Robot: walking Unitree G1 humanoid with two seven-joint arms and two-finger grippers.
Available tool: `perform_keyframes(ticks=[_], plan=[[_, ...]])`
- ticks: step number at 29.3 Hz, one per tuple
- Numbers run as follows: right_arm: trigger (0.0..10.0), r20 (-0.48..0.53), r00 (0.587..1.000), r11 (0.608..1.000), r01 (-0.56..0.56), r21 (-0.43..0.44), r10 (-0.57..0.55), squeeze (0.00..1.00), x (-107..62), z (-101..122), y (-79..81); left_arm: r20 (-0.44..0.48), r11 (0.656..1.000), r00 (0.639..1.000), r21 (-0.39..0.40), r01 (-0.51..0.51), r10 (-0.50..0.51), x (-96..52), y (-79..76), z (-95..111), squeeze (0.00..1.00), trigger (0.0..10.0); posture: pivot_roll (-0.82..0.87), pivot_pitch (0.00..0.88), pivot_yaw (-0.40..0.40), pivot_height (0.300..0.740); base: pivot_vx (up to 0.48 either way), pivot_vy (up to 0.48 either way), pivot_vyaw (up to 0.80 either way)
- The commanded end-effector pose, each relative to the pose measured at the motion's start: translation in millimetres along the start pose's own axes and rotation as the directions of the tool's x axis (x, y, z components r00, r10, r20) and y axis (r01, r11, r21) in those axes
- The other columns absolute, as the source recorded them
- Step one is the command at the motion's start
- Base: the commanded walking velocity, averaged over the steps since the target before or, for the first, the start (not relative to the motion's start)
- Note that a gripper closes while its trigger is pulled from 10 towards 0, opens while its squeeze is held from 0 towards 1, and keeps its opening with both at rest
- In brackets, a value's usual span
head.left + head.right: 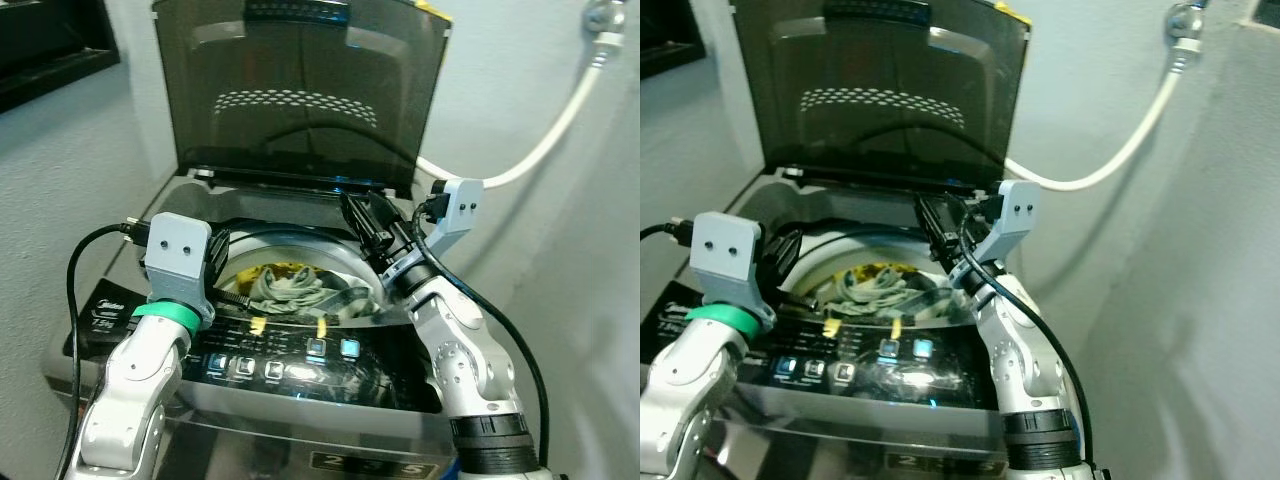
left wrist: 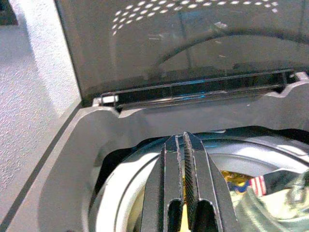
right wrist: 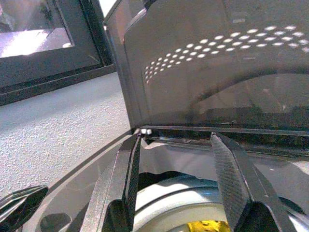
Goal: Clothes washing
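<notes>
A top-loading washing machine (image 1: 120,300) stands before me with its dark lid (image 1: 300,90) raised upright. In its drum lie grey-green and yellow clothes (image 1: 285,288), also seen as a heap of clothes (image 2: 270,193) in the left wrist view. My left gripper (image 1: 222,262) hovers at the left rim of the drum opening, and my left gripper (image 2: 183,140) has its fingers pressed together with nothing between them. Over the back right of the opening my right gripper (image 1: 365,225) points toward the lid; my right gripper (image 3: 176,140) is open and empty.
The lit control panel (image 1: 300,355) runs along the machine's front edge, under both arms. A white hose (image 1: 560,120) curves from a wall tap down behind the machine. Grey walls close in at left and right; a dark window frame (image 1: 50,50) is at the upper left.
</notes>
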State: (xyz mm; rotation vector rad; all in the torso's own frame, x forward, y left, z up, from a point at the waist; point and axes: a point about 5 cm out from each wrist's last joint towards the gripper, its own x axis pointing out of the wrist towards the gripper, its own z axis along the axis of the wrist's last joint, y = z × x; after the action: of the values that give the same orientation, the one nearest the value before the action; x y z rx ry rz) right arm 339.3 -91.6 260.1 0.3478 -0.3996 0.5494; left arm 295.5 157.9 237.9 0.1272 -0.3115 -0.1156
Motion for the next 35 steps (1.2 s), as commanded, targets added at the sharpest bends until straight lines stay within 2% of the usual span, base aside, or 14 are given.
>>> perform_keyframes(ticks=[1,5,10,27,35], plan=[[10.0,0.018,1.0,1.0,-0.001,-0.006,0.001,0.0,0.9,3.7,0.0,-0.012,1.0,1.0,-0.004,0.01,-0.01,-2.3,-1.5,-2.2,0.0,10.0,0.04,0.0,0.001,0.74,0.0,0.0,0.8],[10.0,0.02,1.0,1.0,0.0,-0.007,0.0,0.0,1.0,4.1,-0.1,-0.013,1.0,1.0,-0.007,0.011,-0.011,-2.4,-1.5,-2.3,0.0,10.0,0.04,0.0,0.004,0.74,0.0,0.0,0.8],[10.0,0.026,1.0,1.0,-0.003,-0.009,0.003,0.0,0.5,4.6,-0.3,-0.024,0.999,1.0,-0.048,0.008,-0.009,-4.3,-1.3,-3.4,0.0,10.0,0.04,0.0,0.005,0.74,0.0,0.0,0.8],[10.0,0.029,1.0,1.0,-0.01,-0.018,0.01,0.0,1.2,4.8,-2.3,-0.028,0.999,0.999,-0.038,0.029,-0.03,-5.5,-4.4,-3.5,0.0,10.0,0.05,0.0,0.008,0.74,0.0,0.0,0.8],[10.0,0.032,0.999,1.0,-0.003,-0.029,0.004,0.0,1.1,6.5,-5.1,-0.029,0.997,0.999,-0.067,0.025,-0.027,-4.9,-5.2,-3.2,0.0,10.0,0.04,0.0,0.009,0.74,0.0,0.0,0.8]])
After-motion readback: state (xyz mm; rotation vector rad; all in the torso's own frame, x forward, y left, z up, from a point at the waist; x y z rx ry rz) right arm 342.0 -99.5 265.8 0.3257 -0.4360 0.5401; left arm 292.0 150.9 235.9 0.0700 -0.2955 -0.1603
